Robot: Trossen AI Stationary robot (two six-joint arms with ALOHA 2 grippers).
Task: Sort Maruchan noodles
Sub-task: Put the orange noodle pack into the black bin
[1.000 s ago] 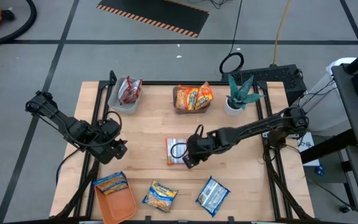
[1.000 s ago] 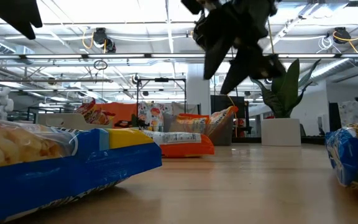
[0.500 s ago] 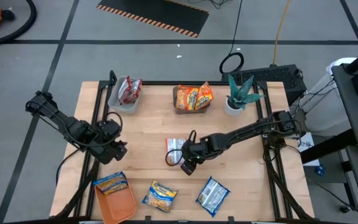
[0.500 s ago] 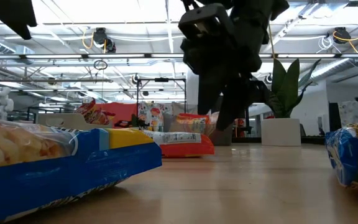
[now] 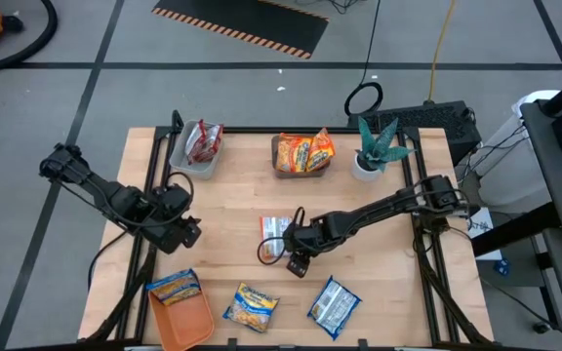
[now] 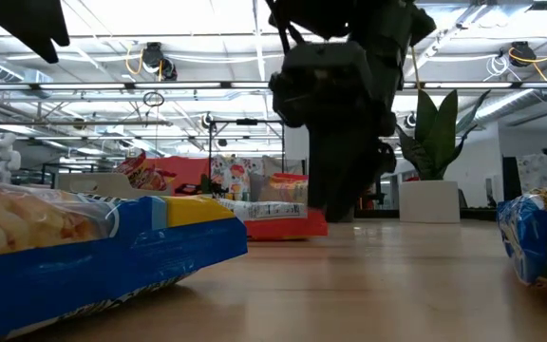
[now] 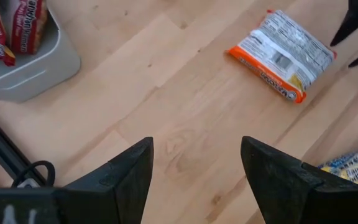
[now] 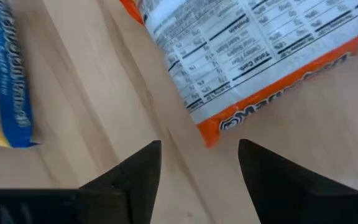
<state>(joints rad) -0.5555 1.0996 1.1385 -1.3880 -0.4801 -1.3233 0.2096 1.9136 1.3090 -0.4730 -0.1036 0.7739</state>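
An orange Maruchan packet (image 5: 274, 227) lies white back up at the table's middle, flat on the wood. My right gripper (image 5: 275, 248) is low at its near end, open; in the right wrist view its fingers (image 8: 135, 177) stand on either side of the packet's corner (image 8: 211, 132), and no touch shows. My left gripper (image 5: 189, 232) waits open (image 7: 196, 149) over the table's left part. Red packets (image 5: 203, 143) sit in a grey bin, orange ones (image 5: 303, 151) in another bin. One blue-and-yellow packet (image 5: 174, 287) lies on the orange tray (image 5: 191, 327); two more (image 5: 252, 306) (image 5: 335, 304) lie on the wood.
A potted green plant (image 5: 374, 146) stands at the far right. The grey bin (image 7: 23, 71) is at the far left. In the low view a blue packet (image 6: 93, 242) fills the near left and another (image 6: 544, 237) the right edge. Bare wood lies between the two grippers.
My right gripper has come down almost straight by the orange packet's near end, close to the wood. The packet has stayed where it was.
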